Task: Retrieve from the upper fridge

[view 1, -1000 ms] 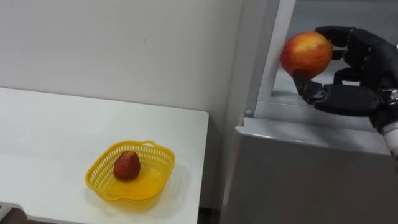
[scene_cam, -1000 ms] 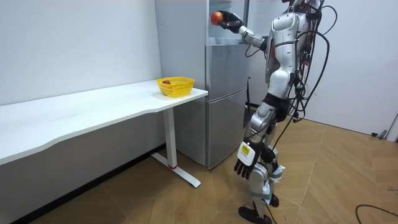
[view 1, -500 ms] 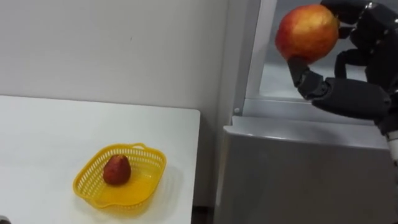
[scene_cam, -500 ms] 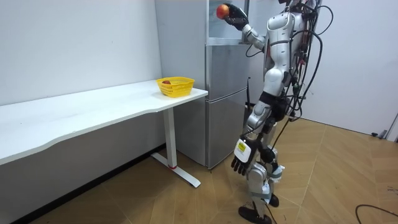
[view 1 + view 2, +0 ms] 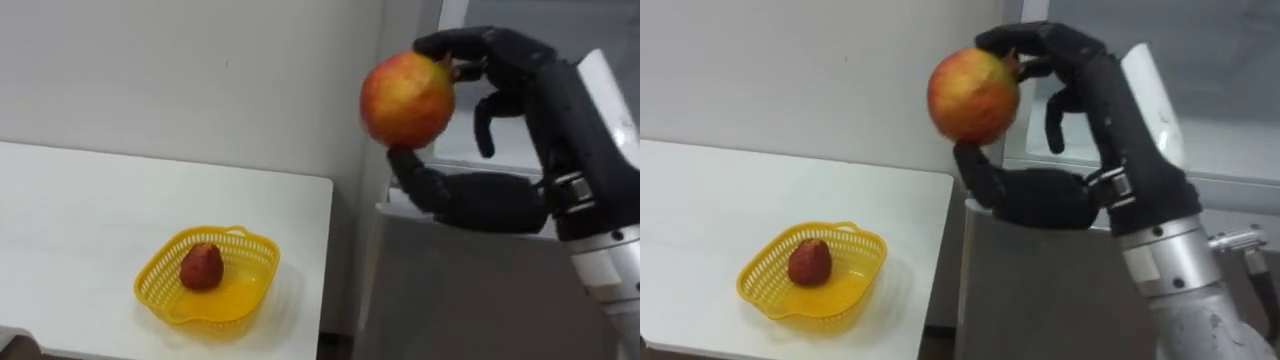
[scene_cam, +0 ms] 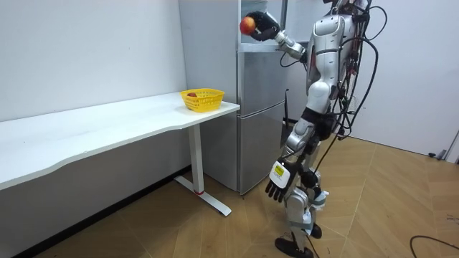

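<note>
A red and yellow pomegranate (image 5: 407, 99) (image 5: 973, 95) (image 6: 248, 24) is held up in the air by my right hand (image 5: 500, 150) (image 5: 1080, 150), with the thumb under it and the fingertips curled over its top. It hangs in front of the open upper fridge (image 5: 520, 110) (image 6: 262, 29), a little past the fridge's left edge and higher than the table. My left hand (image 6: 278, 181) hangs down by my leg with relaxed fingers.
A yellow basket (image 5: 208, 278) (image 6: 202, 99) with a dark red fruit (image 5: 202, 266) in it stands near the right end of the white table (image 5: 80, 220) (image 6: 107, 122). The grey lower fridge door (image 6: 262, 115) stands right of the table. I stand in front of the fridge.
My right hand has carried the pomegranate to the left, out from the fridge opening toward the table side. The basket and its fruit have stayed put.
</note>
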Controlling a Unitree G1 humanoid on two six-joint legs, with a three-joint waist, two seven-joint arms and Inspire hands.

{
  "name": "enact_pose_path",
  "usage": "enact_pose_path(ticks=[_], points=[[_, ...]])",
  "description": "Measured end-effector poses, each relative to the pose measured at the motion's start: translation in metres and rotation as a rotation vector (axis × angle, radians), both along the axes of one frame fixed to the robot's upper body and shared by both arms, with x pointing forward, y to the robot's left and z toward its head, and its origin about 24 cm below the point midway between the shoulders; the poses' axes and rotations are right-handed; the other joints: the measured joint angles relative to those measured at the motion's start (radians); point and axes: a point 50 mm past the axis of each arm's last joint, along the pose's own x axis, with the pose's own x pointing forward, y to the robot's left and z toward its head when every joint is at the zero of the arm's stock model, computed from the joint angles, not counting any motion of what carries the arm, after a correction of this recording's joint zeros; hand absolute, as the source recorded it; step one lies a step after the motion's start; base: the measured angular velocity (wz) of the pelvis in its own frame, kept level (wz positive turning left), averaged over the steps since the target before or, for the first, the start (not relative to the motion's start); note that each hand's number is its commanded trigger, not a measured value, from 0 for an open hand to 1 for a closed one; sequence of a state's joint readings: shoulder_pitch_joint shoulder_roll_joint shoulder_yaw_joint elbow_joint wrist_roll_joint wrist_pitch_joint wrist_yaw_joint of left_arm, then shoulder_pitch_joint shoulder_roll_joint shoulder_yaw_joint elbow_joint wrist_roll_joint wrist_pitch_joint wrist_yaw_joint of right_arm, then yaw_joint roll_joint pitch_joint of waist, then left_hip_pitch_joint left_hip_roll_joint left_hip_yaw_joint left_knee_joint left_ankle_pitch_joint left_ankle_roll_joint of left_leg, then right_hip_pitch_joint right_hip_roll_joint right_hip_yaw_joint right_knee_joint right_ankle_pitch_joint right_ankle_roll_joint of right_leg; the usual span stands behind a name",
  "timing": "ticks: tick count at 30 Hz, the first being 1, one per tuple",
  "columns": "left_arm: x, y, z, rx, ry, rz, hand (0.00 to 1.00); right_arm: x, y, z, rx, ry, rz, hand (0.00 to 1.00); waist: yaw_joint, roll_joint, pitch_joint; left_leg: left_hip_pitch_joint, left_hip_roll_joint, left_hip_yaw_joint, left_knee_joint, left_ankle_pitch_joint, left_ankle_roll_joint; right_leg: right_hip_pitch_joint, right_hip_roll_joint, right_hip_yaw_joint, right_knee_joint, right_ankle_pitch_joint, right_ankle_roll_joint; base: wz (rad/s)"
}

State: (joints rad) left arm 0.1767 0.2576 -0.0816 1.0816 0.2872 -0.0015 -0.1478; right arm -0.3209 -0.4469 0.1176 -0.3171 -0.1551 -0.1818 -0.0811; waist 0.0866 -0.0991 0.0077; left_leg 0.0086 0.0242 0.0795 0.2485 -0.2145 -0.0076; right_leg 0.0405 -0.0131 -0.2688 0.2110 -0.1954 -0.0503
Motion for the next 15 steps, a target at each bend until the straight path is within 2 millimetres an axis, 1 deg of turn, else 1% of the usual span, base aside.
enact_pose_path(ticks=[1, 2, 3, 4, 5, 6, 7, 9, 10, 11, 13, 14, 15], points=[[0.004, 0.0, 0.0, -0.001, -0.009, -0.003, 0.0, 0.002, 0.004, -0.005, -0.019, 0.025, 0.018, 1.0, 0.008, -0.005, 0.0016, -0.004, 0.0, -0.001, 0.003, 0.0, 0.0, -0.006, -0.002, -0.002, 0.006, 0.0, 0.0, 0.06], [0.007, 0.001, 0.001, 0.002, -0.017, -0.005, 0.0, 0.006, 0.004, -0.012, -0.033, 0.06, 0.022, 1.0, 0.024, -0.011, 0.0051, -0.007, -0.001, -0.003, 0.005, 0.0, 0.0, -0.006, -0.003, -0.007, 0.007, -0.002, -0.001, 0.08], [0.008, 0.001, 0.001, 0.004, -0.019, -0.006, 0.0, 0.008, 0.004, -0.015, -0.039, 0.079, 0.02, 1.0, 0.031, -0.015, 0.0064, -0.009, -0.001, -0.004, 0.007, 0.0, 0.0, -0.007, -0.003, -0.008, 0.007, -0.002, -0.001, 0.15], [0.01, 0.003, 0.002, 0.008, -0.022, -0.007, 0.0, 0.011, 0.004, -0.021, -0.05, 0.115, 0.018, 1.0, 0.04, -0.024, 0.0074, -0.018, -0.002, -0.011, 0.011, 0.0, 0.0, -0.009, -0.004, -0.013, 0.007, -0.003, -0.001, 0.17], [0.01, 0.003, 0.002, 0.009, -0.023, -0.008, 0.0, 0.013, 0.005, -0.025, -0.061, 0.14, 0.019, 1.0, 0.047, -0.032, 0.0062, -0.027, -0.002, -0.017, 0.011, 0.0, 0.0, -0.015, -0.005, -0.02, 0.007, -0.003, -0.001, 0.23], [0.011, 0.003, 0.002, 0.009, -0.025, -0.008, 0.0, 0.015, 0.004, -0.027, -0.072, 0.152, 0.016, 1.0, 0.054, -0.039, 0.0067, -0.039, -0.001, -0.026, 0.017, 0.0, 0.0, -0.021, -0.006, -0.029, 0.008, -0.003, -0.001, 0.2], [0.011, 0.003, 0.002, 0.009, -0.026, -0.009, 0.0, 0.016, 0.004, -0.028, -0.075, 0.158, 0.015, 1.0, 0.055, -0.042, 0.0085, -0.046, -0.001, -0.028, 0.023, 0.0, 0.0, -0.022, -0.007, -0.034, 0.007, -0.003, -0.001, 0.19], [0.011, 0.004, 0.002, 0.01, -0.026, -0.009, 0.0, 0.02, 0.002, -0.031, -0.081, 0.179, 0.008, 1.0, 0.062, -0.048, 0.0088, -0.053, -0.001, -0.029, 0.028, 0.0, 0.001, -0.022, -0.007, -0.04, 0.005, -0.003, -0.001, 0.12], [0.012, 0.004, 0.003, 0.01, -0.027, -0.009, 0.0, 0.022, 0.0, -0.034, -0.08, 0.192, 0.0, 1.0, 0.069, -0.05, 0.0093, -0.056, -0.001, -0.031, 0.028, -0.001, 0.002, -0.021, -0.007, -0.043, 0.004, -0.003, -0.001, 0.08], [0.014, 0.004, 0.003, 0.012, -0.032, -0.011, 0.0, 0.026, -0.002, -0.038, -0.081, 0.216, -0.01, 1.0, 0.082, -0.053, 0.0115, -0.059, -0.002, -0.037, 0.028, -0.001, 0.002, -0.021, -0.007, -0.046, 0.004, -0.003, -0.001, 0.08], [0.018, 0.006, 0.004, 0.019, -0.041, -0.017, 0.0, 0.035, -0.004, -0.045, -0.096, 0.249, -0.031, 1.0, 0.087, -0.06, 0.0159, -0.065, -0.004, -0.044, 0.03, -0.001, 0.002, -0.024, -0.007, -0.052, 0.004, -0.003, -0.001, 0.1], [0.02, 0.008, 0.005, 0.025, -0.043, -0.019, 0.0, 0.039, -0.002, -0.044, -0.096, 0.248, -0.026, 1.0, 0.086, -0.064, 0.0166, -0.072, -0.004, -0.055, 0.043, -0.001, 0.001, -0.028, -0.007, -0.059, 0.005, -0.003, -0.001, 0.13], [0.021, 0.01, 0.006, 0.029, -0.046, -0.022, 0.0, 0.043, -0.002, -0.044, -0.103, 0.251, -0.031, 1.0, 0.085, -0.067, 0.0156, -0.08, -0.005, -0.059, 0.051, -0.001, 0.001, -0.029, -0.006, -0.063, 0.006, -0.003, -0.001, 0.12]])
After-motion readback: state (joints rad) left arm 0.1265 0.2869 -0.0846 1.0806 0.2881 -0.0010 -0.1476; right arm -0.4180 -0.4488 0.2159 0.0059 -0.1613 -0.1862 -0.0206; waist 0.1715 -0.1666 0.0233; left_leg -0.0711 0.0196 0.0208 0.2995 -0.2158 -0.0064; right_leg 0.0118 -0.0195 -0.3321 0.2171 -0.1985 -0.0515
